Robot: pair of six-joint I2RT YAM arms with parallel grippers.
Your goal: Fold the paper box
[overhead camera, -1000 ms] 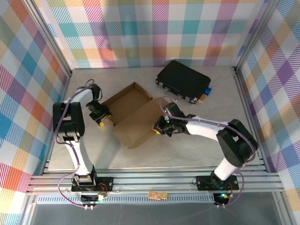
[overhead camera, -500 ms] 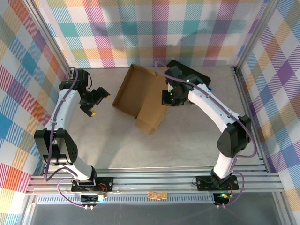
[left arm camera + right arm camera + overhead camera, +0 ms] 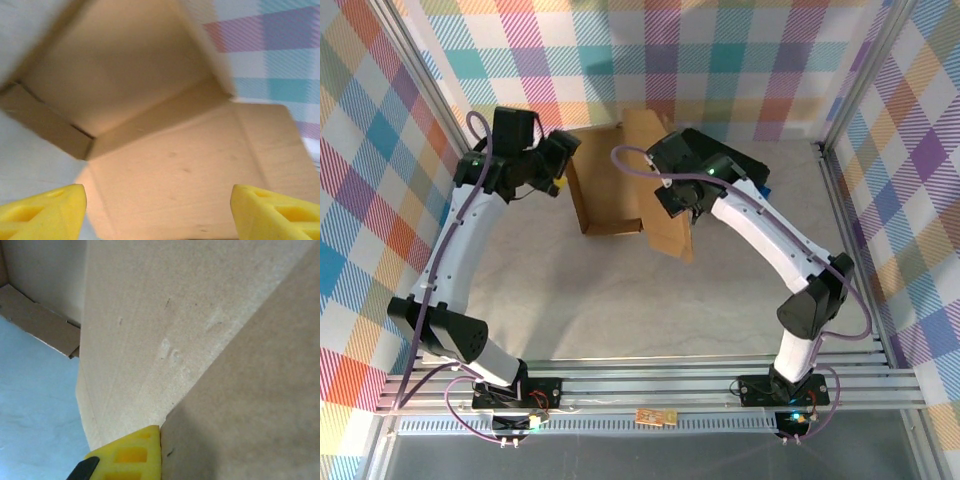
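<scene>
Paper box (image 3: 610, 192), one sheet of brown cardboard, stands half-raised at the far side of the counter (image 3: 570, 290), beside one black case (image 3: 730, 165). It is probably light and stiff (bending only at its creases), best held by a flap edge. The right claw (image 3: 677, 203) pinches a flap; the left claw (image 3: 563, 165) hangs spread, just beside it

Your top camera looks down from above and behind the arm bases over the whole table (image 3: 620, 300). The left wrist camera faces the paper box (image 3: 175, 165) close ahead of its yellow fingertips (image 3: 40, 210); the right wrist camera sits even nearer — cardboard beside its finger (image 3: 130, 455) — shared by all three.
</scene>
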